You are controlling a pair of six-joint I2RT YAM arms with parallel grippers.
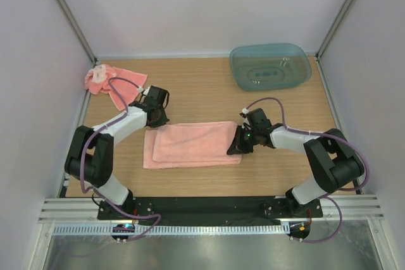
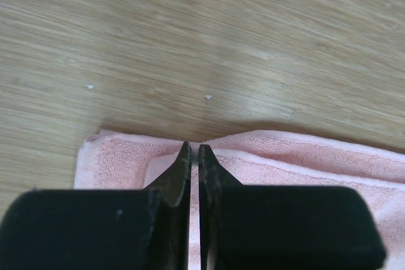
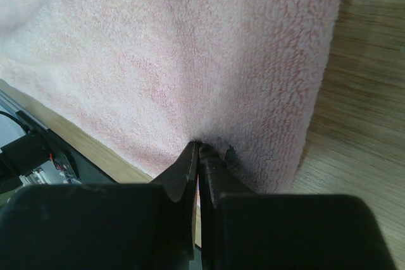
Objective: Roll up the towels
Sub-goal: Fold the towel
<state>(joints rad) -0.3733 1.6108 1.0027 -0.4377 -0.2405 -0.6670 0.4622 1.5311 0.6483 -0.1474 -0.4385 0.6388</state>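
Tub: a translucent blue-green plastic tub (image 1: 270, 66) stands well beyond the right gripper (image 3: 199, 148).
Crumpled towel: a pink towel (image 1: 109, 83) lies bunched beyond the left gripper (image 2: 194, 150), toward its left.
Surface: wooden table (image 1: 202, 90) with pale walls around.
Folded towel: it lies flat (image 1: 190, 145) between both grippers.
Left arm: low, fingers pressed together on the folded towel's far left edge.
Right arm: low, fingers pinched on the towel's right end.

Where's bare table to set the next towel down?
Widest free patch of table: the far middle, between the crumpled towel and the tub, beyond the flat towel. A narrower strip runs along its near side. Crowded: both its ends, at the left gripper and right gripper.
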